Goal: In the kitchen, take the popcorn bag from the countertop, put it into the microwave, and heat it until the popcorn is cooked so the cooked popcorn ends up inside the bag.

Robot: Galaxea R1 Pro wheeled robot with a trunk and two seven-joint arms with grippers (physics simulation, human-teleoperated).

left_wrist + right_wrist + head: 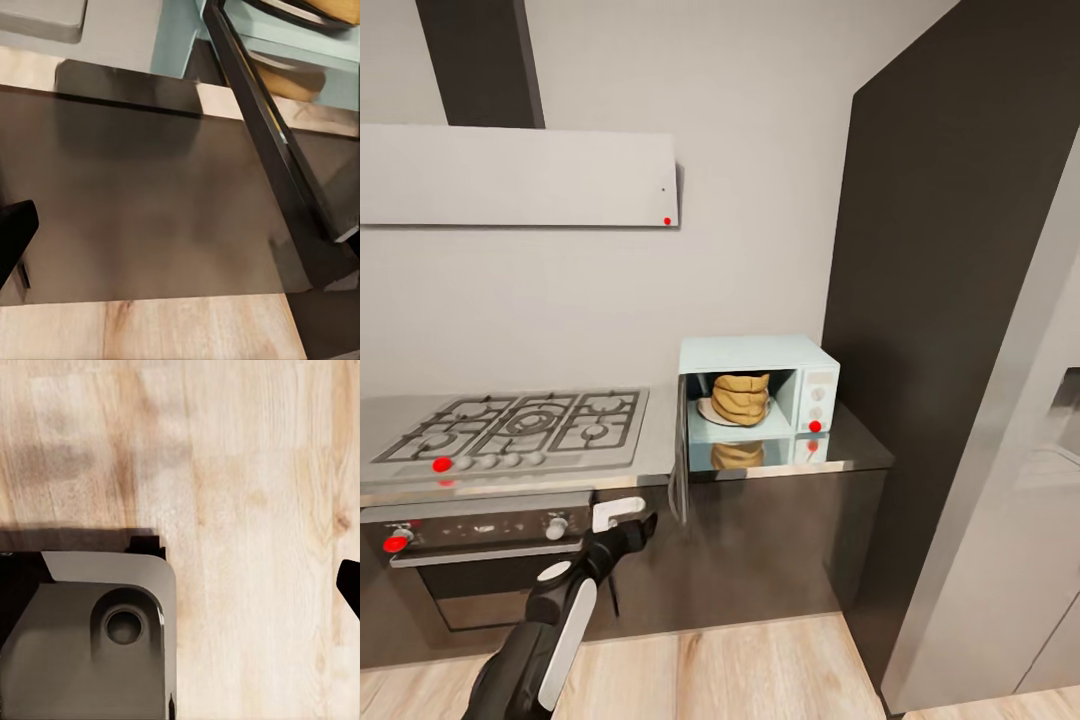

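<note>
One steel countertop [840, 450] beneath open microwave [760, 385].

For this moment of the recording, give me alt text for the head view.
The popcorn bag sits on a plate inside the open microwave, whose door swings out to the left over the steel countertop. The left arm's gripper is raised in front of the oven, below the gas hob.

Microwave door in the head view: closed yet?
No. The microwave door hangs open toward the hob, leaving the popcorn bag exposed on the plate inside the cavity.
</note>
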